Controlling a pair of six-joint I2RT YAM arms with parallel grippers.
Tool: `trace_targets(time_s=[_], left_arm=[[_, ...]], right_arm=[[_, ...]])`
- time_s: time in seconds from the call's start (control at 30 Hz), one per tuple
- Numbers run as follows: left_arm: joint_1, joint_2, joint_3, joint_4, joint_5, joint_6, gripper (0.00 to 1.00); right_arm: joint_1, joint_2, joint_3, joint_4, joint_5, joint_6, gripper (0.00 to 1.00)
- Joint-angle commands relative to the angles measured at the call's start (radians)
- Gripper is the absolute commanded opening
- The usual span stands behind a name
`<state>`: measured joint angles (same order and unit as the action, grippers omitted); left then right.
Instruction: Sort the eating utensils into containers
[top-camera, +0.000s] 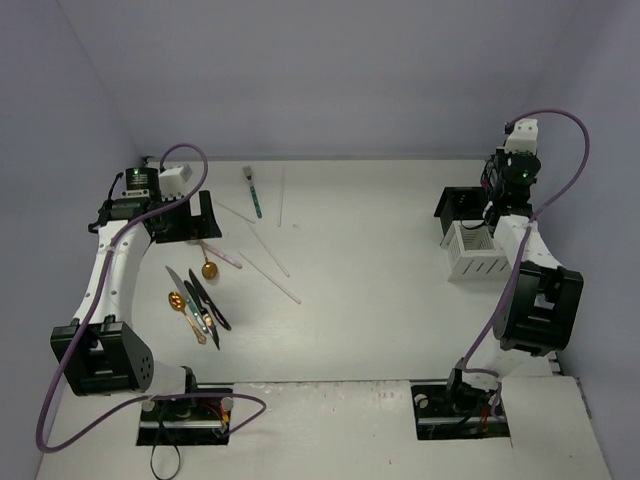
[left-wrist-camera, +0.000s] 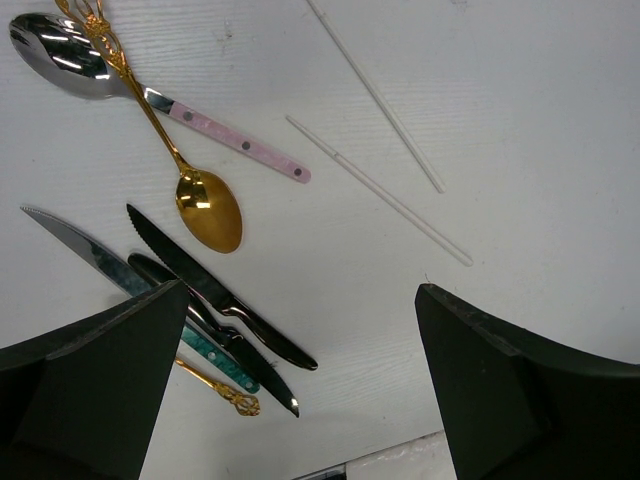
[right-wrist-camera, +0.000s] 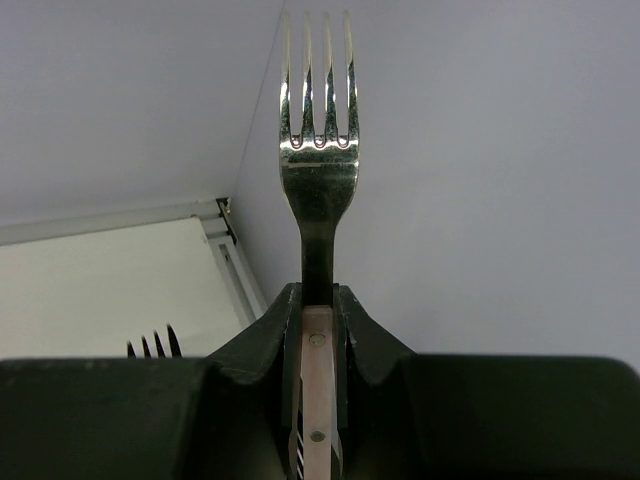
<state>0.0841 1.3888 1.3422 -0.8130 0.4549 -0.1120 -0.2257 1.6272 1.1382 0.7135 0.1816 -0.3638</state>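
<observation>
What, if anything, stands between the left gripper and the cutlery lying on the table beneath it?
Nothing visible does. The left gripper hangs open above the table, and the gold spoon, the black knife and the pale stick lie uncovered below it, with only air between.

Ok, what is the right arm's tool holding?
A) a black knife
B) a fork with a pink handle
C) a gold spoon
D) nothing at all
B: in the right wrist view, the right tool is shut on the pink handle of a silver fork, whose tines stick out past the fingers.
</observation>
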Motion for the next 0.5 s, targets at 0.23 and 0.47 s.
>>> trace_targets(time_s=[0.23, 0.47], left_arm=[[0.000, -0.028, 0.043, -0.008, -0.016, 0.018, 0.97], [0.003, -0.034, 0.032, -0.008, -0.025, 0.023, 0.97]], right_arm=[[-0.032, 0.023, -0.044, 0.294, -0.165, 0.108, 0.00], [-0.033, 0.048, -0.067, 0.384, -0.238, 0.157, 0.00]])
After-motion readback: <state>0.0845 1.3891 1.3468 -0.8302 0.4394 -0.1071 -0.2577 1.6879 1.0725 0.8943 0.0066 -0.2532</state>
